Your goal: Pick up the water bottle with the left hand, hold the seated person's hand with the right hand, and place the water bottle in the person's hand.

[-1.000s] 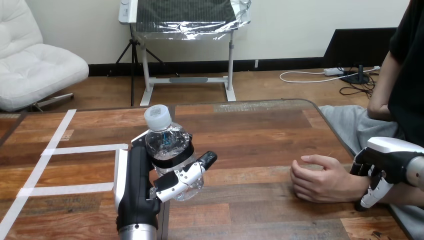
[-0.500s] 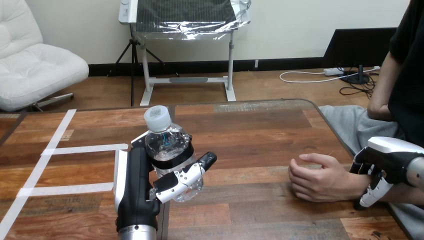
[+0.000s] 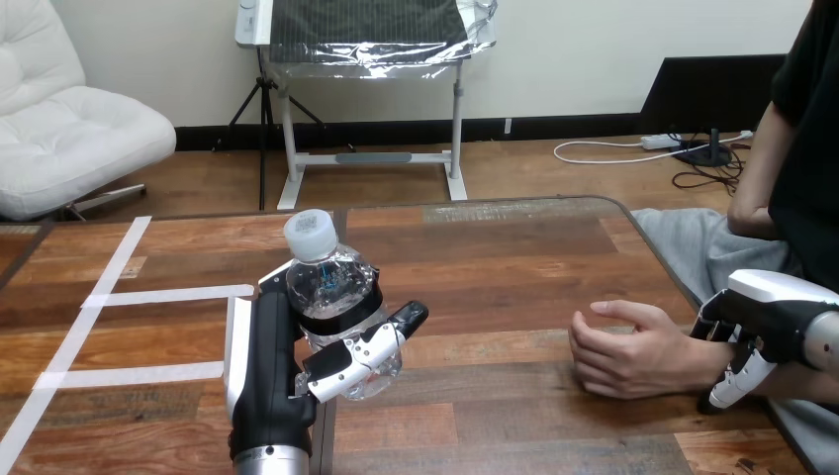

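My right hand point(image 3: 757, 332) sits at the frame's lower right edge, partly cut off, over the person's wrist. From here I cannot tell whether it grips the wrist or only rests against it. The wrist itself is still visible.

The base of the water bottle point(image 3: 331, 287) shows below my left thumb point(image 3: 265, 361), but I cannot tell if it is clear of the wooden table point(image 3: 514, 257).

The bottle is clear plastic with a white cap and a dark band round its middle, standing nearly upright in the lower left-centre of the frame. My left hand is clasped round its lower half, with the fingers point(image 3: 351, 358) wrapped across the front.

The person's hand point(image 3: 633, 351) lies loosely curled on the table at lower right, well apart from the bottle.

Against the earlier frames, the person's hand has slid slightly towards frame left, while the bottle and my left hand are where they were.
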You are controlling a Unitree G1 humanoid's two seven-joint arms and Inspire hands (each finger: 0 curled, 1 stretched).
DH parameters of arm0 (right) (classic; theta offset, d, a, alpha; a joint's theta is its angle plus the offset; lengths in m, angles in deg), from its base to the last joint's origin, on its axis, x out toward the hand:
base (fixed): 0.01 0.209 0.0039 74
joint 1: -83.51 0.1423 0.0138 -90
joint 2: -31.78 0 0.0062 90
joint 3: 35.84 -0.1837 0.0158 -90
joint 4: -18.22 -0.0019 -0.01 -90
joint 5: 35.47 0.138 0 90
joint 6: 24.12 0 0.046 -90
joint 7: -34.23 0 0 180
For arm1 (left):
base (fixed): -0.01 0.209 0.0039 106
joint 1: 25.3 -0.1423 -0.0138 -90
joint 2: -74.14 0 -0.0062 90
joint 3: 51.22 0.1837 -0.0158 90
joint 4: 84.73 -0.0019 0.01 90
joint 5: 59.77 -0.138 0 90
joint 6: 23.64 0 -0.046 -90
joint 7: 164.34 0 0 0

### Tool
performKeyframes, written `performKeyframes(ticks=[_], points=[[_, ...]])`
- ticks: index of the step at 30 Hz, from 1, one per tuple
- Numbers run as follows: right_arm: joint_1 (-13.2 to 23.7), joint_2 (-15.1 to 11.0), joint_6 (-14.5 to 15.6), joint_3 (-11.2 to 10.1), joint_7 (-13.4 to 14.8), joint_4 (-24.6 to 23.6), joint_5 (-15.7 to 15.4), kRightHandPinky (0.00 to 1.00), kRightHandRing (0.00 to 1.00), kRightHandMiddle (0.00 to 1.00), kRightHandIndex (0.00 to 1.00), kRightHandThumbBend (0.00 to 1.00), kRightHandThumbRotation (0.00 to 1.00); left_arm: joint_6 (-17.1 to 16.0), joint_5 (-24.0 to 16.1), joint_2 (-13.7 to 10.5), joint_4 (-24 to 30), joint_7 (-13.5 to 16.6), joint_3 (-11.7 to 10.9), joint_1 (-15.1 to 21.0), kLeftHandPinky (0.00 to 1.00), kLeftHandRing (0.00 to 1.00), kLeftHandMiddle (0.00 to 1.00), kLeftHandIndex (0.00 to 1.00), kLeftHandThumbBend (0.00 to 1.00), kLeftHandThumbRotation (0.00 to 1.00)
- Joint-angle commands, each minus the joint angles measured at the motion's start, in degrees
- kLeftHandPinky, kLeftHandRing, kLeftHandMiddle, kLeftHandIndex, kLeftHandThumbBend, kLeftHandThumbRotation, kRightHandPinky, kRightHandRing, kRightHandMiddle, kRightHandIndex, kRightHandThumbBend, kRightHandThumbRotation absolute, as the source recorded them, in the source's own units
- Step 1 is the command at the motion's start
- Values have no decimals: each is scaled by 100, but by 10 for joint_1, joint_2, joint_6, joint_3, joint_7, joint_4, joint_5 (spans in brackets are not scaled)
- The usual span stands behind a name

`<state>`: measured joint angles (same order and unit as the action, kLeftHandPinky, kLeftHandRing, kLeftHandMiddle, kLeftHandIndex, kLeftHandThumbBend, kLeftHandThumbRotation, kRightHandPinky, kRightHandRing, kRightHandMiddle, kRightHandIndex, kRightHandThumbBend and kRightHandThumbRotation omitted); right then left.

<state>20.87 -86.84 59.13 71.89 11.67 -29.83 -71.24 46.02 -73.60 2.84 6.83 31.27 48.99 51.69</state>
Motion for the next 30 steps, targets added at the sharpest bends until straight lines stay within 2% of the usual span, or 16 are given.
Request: performKeyframes(ticks=[1, 13, 19, 24, 30], points=[[11, 32, -2, 12, -15, 7, 13, 58, 65, 71, 70, 70, 0, -15, -3, 15, 38, 5, -2, 22, 33, 38, 43, 44, 67, 0], [15, 35, -6, 21, -15, 16, 5, 63, 69, 74, 73, 71, 0, -21, 2, 15, 34, 3, -2, 22, 33, 38, 43, 44, 66, 0], [12, 43, -1, 21, 6, 22, 2, 60, 68, 75, 73, 72, 0, -22, -1, 13, 33, 6, -3, 22, 33, 38, 43, 44, 66, 0], [14, 44, -10, 31, 13, 26, -8, 59, 67, 76, 72, 72, 0, -19, -6, 14, 34, 8, -4, 21, 33, 38, 43, 44, 66, 0], [15, 47, -19, 32, 17, 33, -4, 60, 68, 75, 70, 71, 0, -20, -3, 14, 35, 8, -3, 19, 33, 38, 43, 44, 67, 0]])
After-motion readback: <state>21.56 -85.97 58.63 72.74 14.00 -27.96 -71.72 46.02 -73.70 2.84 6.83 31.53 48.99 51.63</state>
